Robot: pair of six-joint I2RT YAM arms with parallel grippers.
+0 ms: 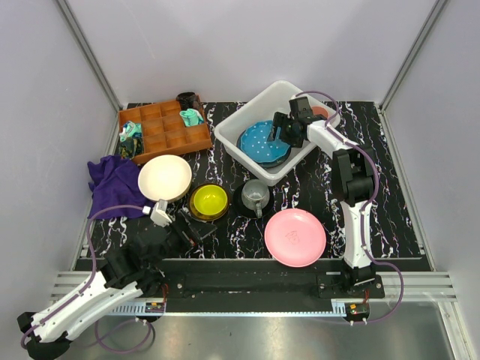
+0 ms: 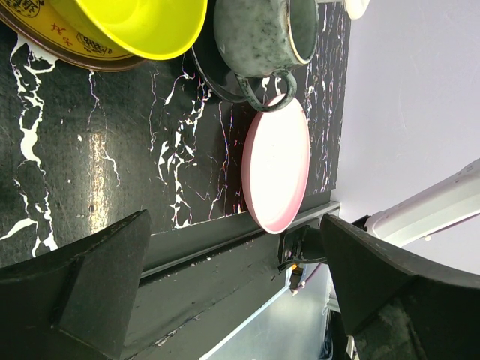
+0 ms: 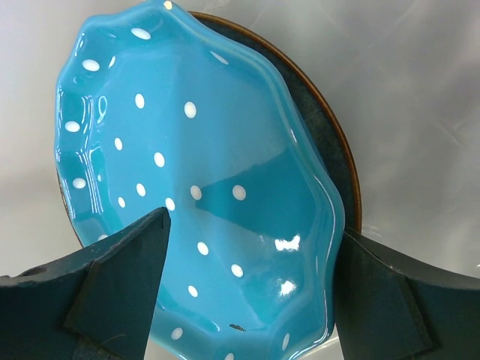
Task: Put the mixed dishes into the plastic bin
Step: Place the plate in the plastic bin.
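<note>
Risks clipping the glossy, scallop-edged blue dotted plate (image 3: 202,172), lying on a darker brown-rimmed plate (image 3: 330,127) inside the smooth translucent bin (image 1: 251,112) at upper centre, with the right gripper (image 3: 253,240) hanging over it, fingers spread apart around its rim. Lower left, with the left gripper (image 2: 234,225) likewise spread wide and empty beside the slick round yellow bowl (image 1: 208,201), could skid off hard curved glaze or knock the speckled grey mug (image 1: 256,195) and flat pink plate (image 1: 295,237), all outside the bin like the matte cream bowl (image 1: 165,178).

Right arm (image 1: 349,180) stretched forward, right pincer (image 1: 283,132) agape (pointing down); left arm (image 1: 90,292) low, left pincer (image 1: 195,229) agape.
</note>
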